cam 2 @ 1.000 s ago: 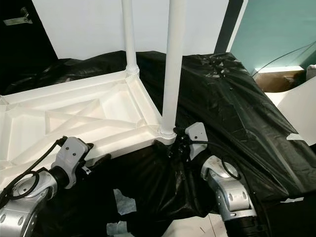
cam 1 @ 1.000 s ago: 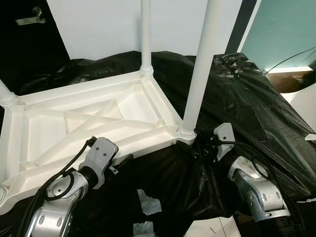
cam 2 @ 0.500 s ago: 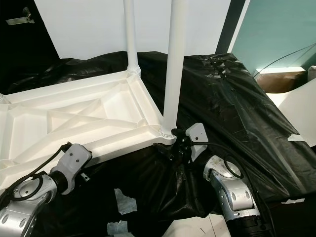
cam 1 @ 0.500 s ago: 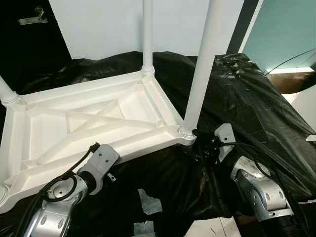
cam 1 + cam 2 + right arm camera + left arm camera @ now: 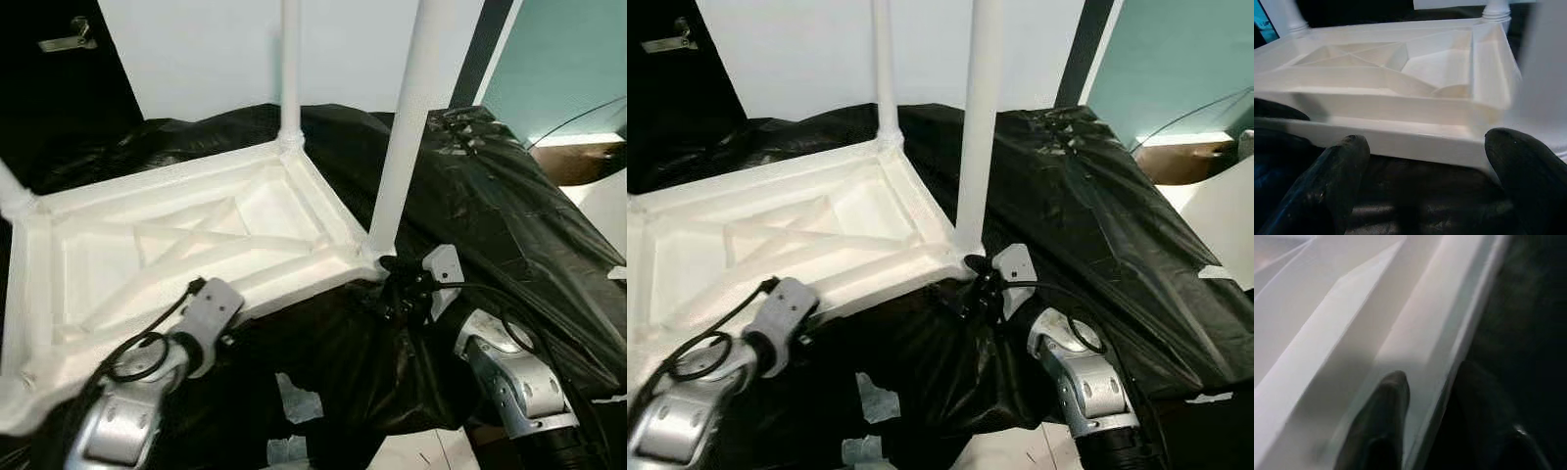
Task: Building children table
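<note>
**Both hands at the near edge of the upturned table**

The left hand (image 5: 1422,431) straddles the near rim of the white table (image 5: 186,245), one finger (image 5: 1382,426) inside the rim and the other outside against the dark; whether it is clamped on the rim or only set over it, I cannot tell. The right hand (image 5: 1422,181) is spread wide, its fingers (image 5: 1327,181) apart and pointed at the table's near corner from just below the edge, holding nothing.

The table lies upside down on black plastic sheeting (image 5: 490,215), ribbed underside up. A leg (image 5: 402,127) stands in the corner socket just beside the right hand, another leg (image 5: 290,69) rises at the far corner, and a third shows at the far left corner.

The legs in view look fitted, so the step in hand is probably taking hold of the near edge to lift or turn the table over. Next, the right hand would need to close on the rim by the corner leg, and both arms raise together so the frame stays level.
</note>
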Tool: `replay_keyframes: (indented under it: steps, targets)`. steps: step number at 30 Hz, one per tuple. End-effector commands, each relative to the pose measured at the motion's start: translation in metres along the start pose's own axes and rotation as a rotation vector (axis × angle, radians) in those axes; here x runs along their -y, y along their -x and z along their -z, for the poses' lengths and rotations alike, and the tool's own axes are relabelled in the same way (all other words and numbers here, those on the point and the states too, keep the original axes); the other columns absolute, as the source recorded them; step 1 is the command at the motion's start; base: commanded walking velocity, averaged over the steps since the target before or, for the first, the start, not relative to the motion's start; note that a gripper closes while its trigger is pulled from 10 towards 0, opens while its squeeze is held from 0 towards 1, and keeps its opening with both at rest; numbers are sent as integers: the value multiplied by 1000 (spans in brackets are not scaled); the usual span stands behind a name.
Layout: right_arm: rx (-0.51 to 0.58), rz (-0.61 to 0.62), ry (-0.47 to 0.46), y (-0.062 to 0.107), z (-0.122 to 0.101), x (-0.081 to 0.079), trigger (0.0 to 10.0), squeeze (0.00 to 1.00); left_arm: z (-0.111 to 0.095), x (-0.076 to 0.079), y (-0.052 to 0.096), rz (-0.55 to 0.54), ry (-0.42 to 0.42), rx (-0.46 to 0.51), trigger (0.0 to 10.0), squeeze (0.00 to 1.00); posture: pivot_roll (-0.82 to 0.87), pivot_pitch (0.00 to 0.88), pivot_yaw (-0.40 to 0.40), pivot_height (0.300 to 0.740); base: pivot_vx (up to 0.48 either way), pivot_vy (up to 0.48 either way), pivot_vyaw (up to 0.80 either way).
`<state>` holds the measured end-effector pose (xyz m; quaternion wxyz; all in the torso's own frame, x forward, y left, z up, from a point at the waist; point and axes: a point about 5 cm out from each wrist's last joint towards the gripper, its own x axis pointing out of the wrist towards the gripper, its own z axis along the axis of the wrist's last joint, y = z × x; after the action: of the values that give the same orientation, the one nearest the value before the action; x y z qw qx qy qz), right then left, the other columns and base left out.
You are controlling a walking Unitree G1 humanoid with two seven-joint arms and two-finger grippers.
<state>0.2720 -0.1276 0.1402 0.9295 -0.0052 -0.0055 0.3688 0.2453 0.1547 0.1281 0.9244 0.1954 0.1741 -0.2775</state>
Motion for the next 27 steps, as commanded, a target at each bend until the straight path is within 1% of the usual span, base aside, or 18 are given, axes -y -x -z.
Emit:
replay_keyframes:
  steps: [1,6,7,8,10,11,12,13,14,19,20,21,22,23,24,25,26,27]
  targets:
    - [4,11,-6,-2,0,1,10000,0,3,4,-8,-111,7,-31,0,0,95,62,-41,740,0,0,0]
    - [5,22,-7,-4,1,0,10000,0,-4,13,-17,-108,-7,-16,0,0,95,62,-41,740,0,0,0]
    - [5,26,-8,-5,1,0,10000,0,-6,16,-23,-123,-17,-17,9412,0,93,61,-38,740,0,0,0]
    - [5,31,-10,-7,1,0,10000,0,-10,19,-28,-132,-46,-18,10000,0,93,61,-38,740,0,0,0]
    - [5,31,-10,-7,1,0,10000,0,-10,19,-28,-132,-46,-18,10000,0,93,61,-38,740,0,0,0]
    - [2,38,-10,-8,2,-1,10000,0,-16,23,-34,-144,-51,-1,10000,0,94,60,-39,740,0,0,0]
    - [-1,46,-13,-10,3,-1,10000,0,-27,29,-39,-129,-7,53,10000,1000,96,61,-38,740,0,0,0]
    - [-1,46,-13,-10,3,-1,10000,0,-27,29,-39,-129,-7,53,10000,1000,96,61,-38,740,0,0,0]
    - [-3,52,-16,-11,3,-1,10000,0,-35,33,-41,-115,29,93,10000,1000,96,61,-38,740,0,0,0]
    - [-5,54,-17,-13,4,-2,10000,0,-42,37,-42,-105,37,126,10000,1000,98,62,-37,740,0,0,0]
    - [-15,66,-17,-14,6,-3,10000,0,-50,40,-38,-86,74,183,10000,0,99,64,-37,740,0,0,0]
    - [-24,78,-18,-16,8,-3,10000,0,-57,41,-30,-67,92,239,10000,0,103,65,-36,740,0,0,0]
    - [-24,78,-18,-16,8,-3,10000,0,-57,41,-30,-67,92,239,10000,0,103,65,-36,740,0,0,0]
    - [-29,90,-19,-18,9,-3,10000,0,-60,44,-20,-30,102,285,10000,0,109,67,-37,740,0,0,0]
    - [-29,90,-19,-18,9,-3,10000,0,-60,44,-20,-30,102,285,10000,0,109,67,-37,740,0,0,0]
    - [-30,101,-21,-21,10,-3,10000,0,-61,46,-8,12,132,313,10000,0,109,67,-37,740,0,0,0]
    - [-30,101,-21,-21,10,-3,10000,0,-61,46,-8,12,132,313,10000,0,109,67,-37,740,0,0,0]
    - [-27,109,-24,-23,9,-2,10000,0,-59,48,4,41,136,329,10000,0,121,69,-39,740,0,0,0]
